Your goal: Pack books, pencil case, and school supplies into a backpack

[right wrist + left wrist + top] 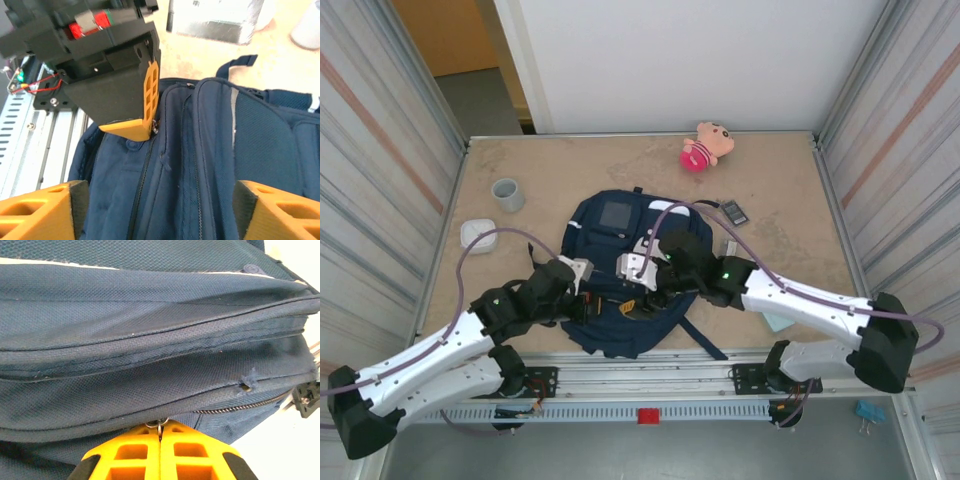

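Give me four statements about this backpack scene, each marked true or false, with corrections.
1. The left gripper is shut on the zipper pull of the backpack. True.
2. The right gripper is shut. False: it is open, straddling the backpack.
3. The plush toy lies inside the backpack. False: it lies on the table beyond it.
4. The grey cup stands on the table left of the backpack. True.
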`<state>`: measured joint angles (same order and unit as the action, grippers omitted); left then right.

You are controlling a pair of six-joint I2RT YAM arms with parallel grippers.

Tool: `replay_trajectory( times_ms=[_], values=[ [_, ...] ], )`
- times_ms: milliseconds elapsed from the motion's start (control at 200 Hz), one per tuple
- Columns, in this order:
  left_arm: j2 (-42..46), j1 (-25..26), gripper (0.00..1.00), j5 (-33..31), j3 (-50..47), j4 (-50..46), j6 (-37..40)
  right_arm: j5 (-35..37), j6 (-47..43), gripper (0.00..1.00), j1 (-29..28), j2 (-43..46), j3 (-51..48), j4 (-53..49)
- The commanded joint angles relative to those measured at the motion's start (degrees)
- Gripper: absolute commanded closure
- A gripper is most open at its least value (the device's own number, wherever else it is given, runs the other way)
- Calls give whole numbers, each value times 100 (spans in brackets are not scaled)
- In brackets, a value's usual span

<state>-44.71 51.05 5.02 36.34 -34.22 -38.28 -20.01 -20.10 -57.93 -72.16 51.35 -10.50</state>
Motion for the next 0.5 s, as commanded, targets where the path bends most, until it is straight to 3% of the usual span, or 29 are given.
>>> replay_trajectory(
  times_ms=[0,80,170,301,341,496],
  values=[
    [6,-31,100,210,132,431,131,352,120,22,-95,-378,158,323],
    [-11,-26,100,267,137,408,148,496,103,25,-88,-592,172,575],
    [10,-25,100,195,132,270,150,624,-13,42,-63,-765,312,501],
    [111,-42,100,-290,143,-138,110,750,-286,87,-54,-715,444,150],
    [120,-105,100,-426,169,-348,119,677,-412,97,-32,-563,346,118],
    [149,-699,100,-391,211,-821,470,-491,-894,100,346,440,-188,-84]
  ],
)
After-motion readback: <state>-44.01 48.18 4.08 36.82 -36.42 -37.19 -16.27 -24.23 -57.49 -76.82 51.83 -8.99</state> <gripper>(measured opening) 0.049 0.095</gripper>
